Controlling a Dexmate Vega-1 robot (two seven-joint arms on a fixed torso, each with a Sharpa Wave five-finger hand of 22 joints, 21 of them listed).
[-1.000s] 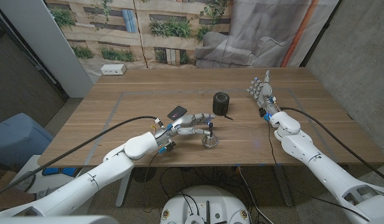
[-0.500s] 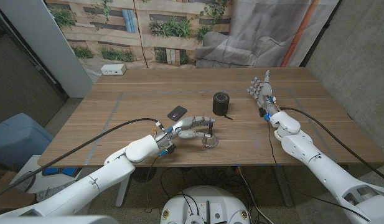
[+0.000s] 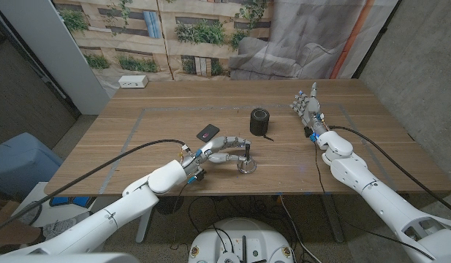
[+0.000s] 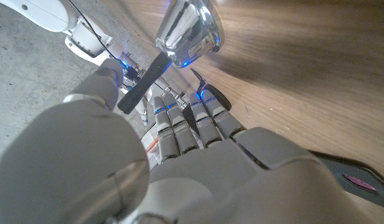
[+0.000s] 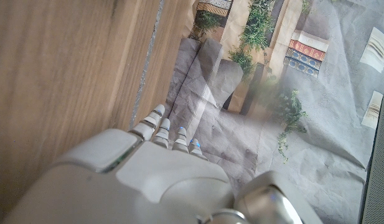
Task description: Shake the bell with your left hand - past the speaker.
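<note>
One hand works — the left hand (image 3: pixel 224 152) closes around the bell's black handle to shake it — while the right hand (image 3: pixel 306 106) stands spread, clear.

The bell (image 3: pixel 246 166) is polished metal, mirror-bright, with a matt black handle (image 4: pixel 144 84) that looks like plastic. It stands on a wooden table (image 3: pixel 152 128), whose top is smooth with a fine grain and a low sheen. Beyond the bell, the speaker (image 3: pixel 260 121) is a matt black cylinder, its skin possibly cloth. The left hand (image 3: pixel 219 150) at the bell's handle and the right hand (image 3: pixel 307 108) are smooth, slightly glossy grey-white plastic.
</note>
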